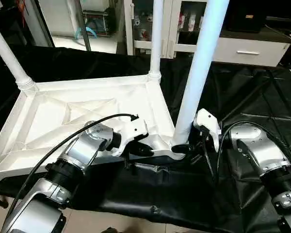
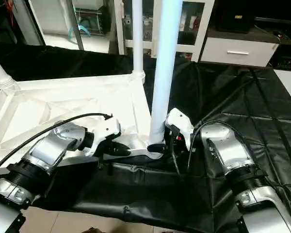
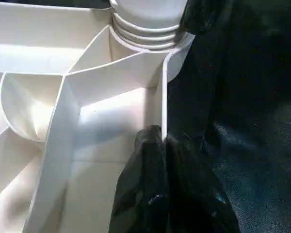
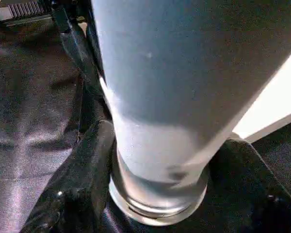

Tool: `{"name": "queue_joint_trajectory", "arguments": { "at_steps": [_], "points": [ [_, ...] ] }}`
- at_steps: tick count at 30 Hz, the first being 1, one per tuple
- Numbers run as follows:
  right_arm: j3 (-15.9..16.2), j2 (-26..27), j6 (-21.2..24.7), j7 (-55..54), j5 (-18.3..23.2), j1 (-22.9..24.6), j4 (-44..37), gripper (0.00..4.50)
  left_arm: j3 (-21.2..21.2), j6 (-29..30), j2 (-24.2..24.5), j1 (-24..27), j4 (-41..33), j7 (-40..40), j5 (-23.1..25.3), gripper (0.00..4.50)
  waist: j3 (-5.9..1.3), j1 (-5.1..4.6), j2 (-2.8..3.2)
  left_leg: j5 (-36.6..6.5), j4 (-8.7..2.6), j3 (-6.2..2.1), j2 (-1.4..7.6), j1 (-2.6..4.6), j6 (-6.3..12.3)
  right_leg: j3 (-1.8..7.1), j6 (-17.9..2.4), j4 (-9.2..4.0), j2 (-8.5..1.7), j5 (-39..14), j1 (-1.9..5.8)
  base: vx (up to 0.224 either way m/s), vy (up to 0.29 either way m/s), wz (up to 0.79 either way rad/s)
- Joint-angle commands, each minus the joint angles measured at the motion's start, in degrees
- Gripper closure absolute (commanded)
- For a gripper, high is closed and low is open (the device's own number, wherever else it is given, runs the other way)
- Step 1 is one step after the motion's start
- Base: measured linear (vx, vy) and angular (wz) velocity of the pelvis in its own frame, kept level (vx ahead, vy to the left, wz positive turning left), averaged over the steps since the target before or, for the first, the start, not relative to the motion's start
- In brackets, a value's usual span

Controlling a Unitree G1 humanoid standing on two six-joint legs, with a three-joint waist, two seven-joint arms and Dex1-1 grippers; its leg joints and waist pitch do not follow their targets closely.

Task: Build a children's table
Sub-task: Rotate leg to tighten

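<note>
Underneath, black cloth (image 1: 242, 97), white cabinets (image 1: 242, 48) behind

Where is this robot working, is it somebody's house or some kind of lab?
Probably an indoor lab or workshop rather than a home. The upturned tabletop lies on a black sheet spread as a work surface, white cabinets with glass doors and a drawer unit stand behind, and a metal rack stands nearby.

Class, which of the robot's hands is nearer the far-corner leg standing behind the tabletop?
Left. The left hand grips the tabletop's near rim; the right hand sits further right of that leg.
</note>
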Motion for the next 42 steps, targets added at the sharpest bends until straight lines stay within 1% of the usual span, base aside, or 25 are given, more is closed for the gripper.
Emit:
{"name": "queue_joint_trajectory", "arguments": {
  "at_steps": [1, 5, 6, 7, 8, 9, 10, 11, 12, 15, 16, 18, 19, 21, 24, 28, 30, 31, 32, 33, 34, 35, 37, 39, 42],
  "points": [
    [0.52, -0.5, 0.81, -0.11, -1.67, 0.1, 0.53, 1.94, -2.07, 1.26, 0.37, 1.72, -0.87, -2.83, -0.23, 4.5, -3.94, 0.07, -0.61, -11.25, -4.22, -1.24, 2.95, 0.83, 3.34, 2.09, -14.91, -2.72, -3.19, -12.06, 2.92, 0.0, 0.0, 0.0],
    [-0.53, 0.69, 0.17, -4.89, -2.93, -0.64, 3.15, 1.96, -1.45, 1.67, -0.28, 2.11, -0.39, -1.23, -0.28, 4.5, -3.79, -0.13, -0.46, -11.96, -4.31, -1.25, 2.88, 0.83, 2.99, 2.1, -14.84, -2.91, -3.2, -12.94, 2.82, 0.0, 0.0, 0.0],
    [-2.47, 2.92, 1.16, -12.62, -4.01, -2.26, 6.92, 1.96, -0.75, 1.68, -1.49, 1.88, 0.94, 1.04, -0.09, 4.5, -3.69, -0.32, -0.62, -12.69, -4.41, -1.23, 2.89, 0.85, 2.72, 2.11, -14.69, -3.08, -3.2, -14.01, 2.79, 0.0, 0.0, 0.0],
    [-3.86, 4.62, 1.52, -17.37, -4.08, -3.19, 9.07, 1.96, 0.48, 1.65, -3.11, 0.94, 3.1, 3.98, -0.08, 4.5, -3.44, -0.94, -0.52, -14.93, -4.65, -1.43, 2.67, 0.68, 1.71, 2.0, -13.98, -3.38, -3.16, -17.29, 2.79, 0.0, 0.0, 0.0],
    [-5.16, 6.22, 2.17, -21.52, -3.86, -3.92, 10.86, 1.96, 1.57, 1.3, -4.63, -0.2, 5.47, 6.95, 0.09, 4.5, -3.37, -1.57, -1.08, -16.84, -4.73, -1.6, 2.52, 0.79, 0.71, 1.88, -12.82, -3.74, -3.26, -20.97, 2.75, 0.0, 0.0, 0.0],
    [-5.38, 6.49, 2.27, -22.21, -3.82, -4.04, 11.15, 1.96, 1.75, 1.25, -4.88, -0.39, 5.86, 7.44, 0.12, 4.5, -3.24, -1.77, -0.87, -17.92, -4.7, -1.64, 2.39, 1.01, 0.19, 1.83, -12.18, -4.02, -3.22, -23.24, 2.5, 0.0, 0.0, 0.0],
    [-7.9, 10.05, 3.32, -30.94, -3.31, -5.3, 14.61, 1.96, 4.07, 0.06, -8.3, -3.63, 11.91, 15.72, 1.19, 4.5, -3.35, -2.01, -1.47, -19.53, -4.67, -1.82, 2.45, 1.25, -0.41, 1.72, -10.93, -4.4, -3.33, -26.13, 2.45, 0.0, 0.0, 0.0],
    [-7.9, 10.05, 3.32, -30.94, -3.31, -5.3, 14.61, 1.96, 4.07, 0.06, -8.3, -3.63, 11.91, 15.72, 1.19, 4.5, -3.17, -2.29, -1.06, -20.53, -4.67, -1.88, 2.22, 1.52, -1.0, 1.65, -10.08, -4.67, -3.24, -28.48, 2.03, 0.0, 0.0, 0.0],
    [-9.5, 12.95, 3.87, -38.32, -3.2, -6.08, 17.05, 1.96, 6.28, -0.34, -11.05, -6.53, 16.65, 22.49, 1.27, 4.5, -3.28, -2.2, -1.09, -20.9, -4.62, -1.93, 2.19, 1.75, -1.13, 1.54, -9.6, -4.95, -3.27, -29.24, 1.94, 0.0, 0.0, 0.0],
    [-9.85, 13.72, 3.84, -40.2, -3.2, -6.27, 17.69, 1.96, 7.11, -0.35, -11.9, -7.37, 17.91, 24.51, 1.14, 4.5, -3.46, -2.1, -1.34, -20.17, -4.71, -1.96, 2.25, 1.48, -0.47, 1.62, -9.01, -5.06, -3.4, -27.39, 2.01, 0.0, 0.0, 0.0],
    [-10.62, 17.01, 3.32, -47.94, -3.62, -7.07, 20.13, 1.96, 10.04, -0.14, -14.66, -10.74, 22.81, 32.59, 0.39, 4.5, -3.49, -2.23, -1.18, -19.15, -4.6, -1.69, 2.09, 1.27, -0.04, 1.83, -9.56, -4.83, -3.23, -25.19, 1.83, 0.0, 0.0, 0.0],
    [-11.28, 19.07, 3.07, -53.69, -3.96, -7.81, 21.98, 1.96, 11.25, -0.82, -15.97, -12.64, 25.66, 37.62, 0.54, 4.5, -3.63, -2.1, -1.25, -18.46, -4.72, -1.72, 2.12, 1.42, -0.34, 1.77, -10.23, -4.69, -3.15, -23.28, 1.88, 0.0, 0.0, 0.0],
    [-12.49, 21.34, 2.84, -61.6, -4.26, -8.66, 24.06, 1.96, 12.06, -2.19, -17.08, -14.18, 28.14, 41.95, 0.94, 4.5, -3.63, -2.08, -0.14, -17.95, -4.73, -1.73, 2.11, 1.51, -1.03, 1.91, -10.68, -4.58, -3.06, -21.37, 1.66, 0.0, 0.0, 0.0],
    [-13.44, 22.67, 2.51, -66.15, -4.61, -9.33, 25.58, 2.0, 12.68, -3.26, -17.78, -15.12, 29.97, 44.03, 1.25, 4.5, -3.76, -2.22, -0.41, -17.63, -4.76, -1.79, 2.02, 1.31, -1.45, 1.88, -10.94, -4.39, -3.02, -19.81, 1.87, 0.0, 0.0, 0.0],
    [-14.21, 27.38, 0.36, -73.27, -5.62, -11.26, 28.35, 2.07, 12.81, -5.6, -19.73, -17.17, 34.55, 47.18, 2.27, 4.5, -3.95, -1.97, -0.59, -16.62, -4.74, -1.61, 1.96, 1.18, -0.41, 1.92, -11.7, -3.97, -3.05, -16.13, 2.18, 0.0, 0.0, 0.0],
    [-14.2, 28.17, -2.29, -71.35, -5.27, -11.5, 28.27, 2.09, 12.24, -6.34, -19.65, -17.44, 35.67, 47.22, 2.54, 4.5, -4.1, -1.51, -0.81, -13.71, -4.66, -1.39, 2.11, 1.0, 1.24, 1.96, -12.68, -3.37, -3.18, -10.94, 2.59, 0.0, 0.0, 0.0],
    [-14.85, 27.83, -5.01, -66.86, -3.8, -11.04, 26.92, 2.09, 11.69, -6.52, -19.11, -17.13, 36.39, 46.21, 2.76, 4.5, -4.03, -1.39, -0.89, -13.44, -4.6, -1.31, 2.13, 0.93, 2.11, 1.96, -13.01, -3.4, -3.28, -10.54, 2.78, 0.0, 0.0, 0.0],
    [-14.86, 27.49, -5.82, -65.57, -3.62, -10.7, 26.13, 1.56, 11.52, -6.57, -18.92, -16.97, 36.53, 45.83, 2.84, 4.5, -3.93, -1.32, -0.94, -13.75, -4.62, -1.27, 2.14, 0.88, 2.5, 1.96, -12.96, -3.55, -3.41, -11.52, 2.86, 0.0, 0.0, 0.0],
    [-14.83, 26.83, -6.35, -64.53, -3.59, -10.27, 25.07, 1.56, 11.31, -6.53, -18.63, -16.67, 36.48, 45.2, 2.93, 4.5, -3.87, -1.32, -0.98, -14.25, -4.67, -1.32, 2.17, 0.9, 2.59, 1.94, -12.68, -3.69, -3.41, -13.07, 2.88, 0.0, 0.0, 0.0],
    [-14.96, 25.83, -5.91, -63.0, -3.19, -9.83, 23.75, 1.42, 11.09, -6.48, -18.27, -16.34, 36.45, 44.17, 3.03, 4.5, -3.79, -1.17, -1.08, -14.36, -4.74, -1.4, 2.18, 0.86, 2.59, 1.88, -12.34, -3.76, -3.37, -13.68, 3.03, 0.0, 0.0, 0.0],
    [-15.16, 24.91, -5.42, -61.73, -2.84, -9.52, 22.72, 1.4, 10.94, -6.48, -17.95, -16.08, 36.49, 43.19, 3.14, 4.5, -3.74, -1.4, -1.0, -14.96, -4.9, -1.55, 2.2, 0.62, 2.57, 1.89, -11.84, -3.72, -3.37, -14.89, 3.07, 0.0, 0.0, 0.0],
    [-15.16, 23.07, -4.61, -59.12, -2.63, -9.3, 21.35, 1.3, 10.48, -6.7, -17.33, -15.7, 36.52, 41.04, 3.41, 4.5, -3.71, -1.74, -1.24, -15.37, -5.06, -1.76, 2.2, 0.32, 2.41, 1.73, -11.36, -3.84, -3.37, -16.28, 3.37, 0.0, 0.0, 0.0],
    [-14.91, 21.94, -3.4, -56.29, -2.21, -9.23, 20.51, 1.07, 10.23, -6.3, -16.97, -15.39, 36.18, 39.6, 3.4, 4.5, -3.75, -1.73, -1.21, -15.66, -4.9, -1.65, 2.21, 0.69, 2.31, 1.78, -11.34, -4.01, -3.38, -17.01, 3.08, 0.0, 0.0, 0.0],
    [-14.0, 18.93, -0.25, -48.36, -1.27, -8.83, 18.15, 0.97, 9.43, -6.25, -16.0, -14.65, 35.19, 36.28, 3.62, 4.5, -3.81, -1.82, -1.2, -14.3, -4.75, -1.65, 2.25, 0.58, 2.77, 1.87, -12.3, -3.77, -3.49, -15.39, 3.16, 0.0, 0.0, 0.0],
    [-11.33, 12.38, 1.49, -35.37, -0.89, -6.71, 12.8, 0.97, 7.47, -5.86, -13.95, -12.9, 32.8, 29.56, 4.14, 4.5, -3.9, -1.44, -1.41, -11.9, -4.39, -1.51, 2.41, 0.44, 4.83, 1.86, -13.64, -3.31, -3.41, -11.08, 3.45, 0.0, 0.0, 0.0]
  ]
}}
